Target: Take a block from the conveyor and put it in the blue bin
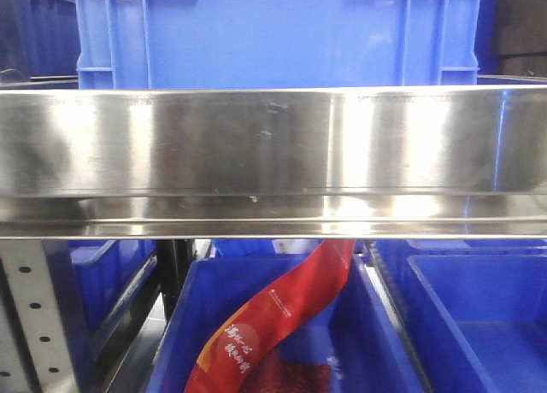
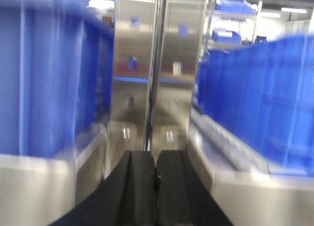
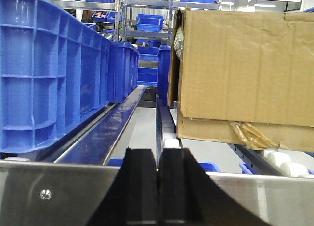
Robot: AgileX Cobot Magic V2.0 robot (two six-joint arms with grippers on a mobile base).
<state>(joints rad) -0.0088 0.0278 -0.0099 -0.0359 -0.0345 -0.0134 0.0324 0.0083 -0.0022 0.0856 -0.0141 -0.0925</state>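
The left gripper [image 2: 156,174] has its jaws pressed together, with blue bins [image 2: 44,78] to both sides and a steel upright [image 2: 159,64] ahead; this view is blurred, so details are probably unreliable. The right gripper [image 3: 158,174] is also pressed together, a blue crate [image 3: 54,73] to its left, a cardboard box [image 3: 245,64] to its right. Only the front view shows a red packet [image 1: 273,320] in a bin below. No view shows the block.
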